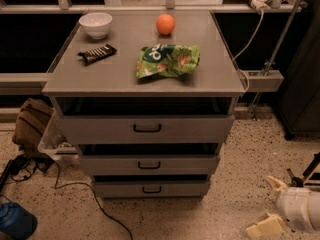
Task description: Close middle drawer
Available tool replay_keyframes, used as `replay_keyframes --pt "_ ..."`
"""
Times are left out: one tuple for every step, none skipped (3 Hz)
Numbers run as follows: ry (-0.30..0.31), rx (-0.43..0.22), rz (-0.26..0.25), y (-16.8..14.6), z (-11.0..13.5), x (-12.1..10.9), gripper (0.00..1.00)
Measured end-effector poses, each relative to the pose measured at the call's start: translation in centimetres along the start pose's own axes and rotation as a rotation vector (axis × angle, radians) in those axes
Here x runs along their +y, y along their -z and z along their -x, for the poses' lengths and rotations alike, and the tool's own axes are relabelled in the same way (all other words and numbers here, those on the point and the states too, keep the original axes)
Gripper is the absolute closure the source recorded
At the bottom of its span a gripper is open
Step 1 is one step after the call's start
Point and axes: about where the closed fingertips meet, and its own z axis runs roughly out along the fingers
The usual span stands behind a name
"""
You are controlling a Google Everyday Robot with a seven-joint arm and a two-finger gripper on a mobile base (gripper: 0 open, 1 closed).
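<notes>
The middle drawer (pixel 149 164) is the grey short-fronted one with a small black bar handle, between the taller top drawer (pixel 147 128) and the lowest drawer (pixel 151 188). Its front sits a little behind the top drawer's front, with a dark gap above it. My gripper (pixel 267 206) is at the bottom right, over the floor and well clear of the cabinet's right side. Its pale fingers (pixel 261 228) are spread apart and hold nothing.
On the cabinet top lie a white bowl (pixel 96 24), an orange (pixel 165 24), a green chip bag (pixel 167 60) and a dark snack bar (pixel 97 53). A brown bag (pixel 30 124), cables and a blue object (pixel 15 223) lie on the floor at left. A black stand leg (pixel 306 174) is at right.
</notes>
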Motion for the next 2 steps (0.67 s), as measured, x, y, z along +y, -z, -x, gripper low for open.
replay_keyframes --pt "0.042 0.018 -0.099 6.5 4.4 1.7 0.00" --pt "0.125 0.035 -0.164 11.1 9.2 4.5 0.00"
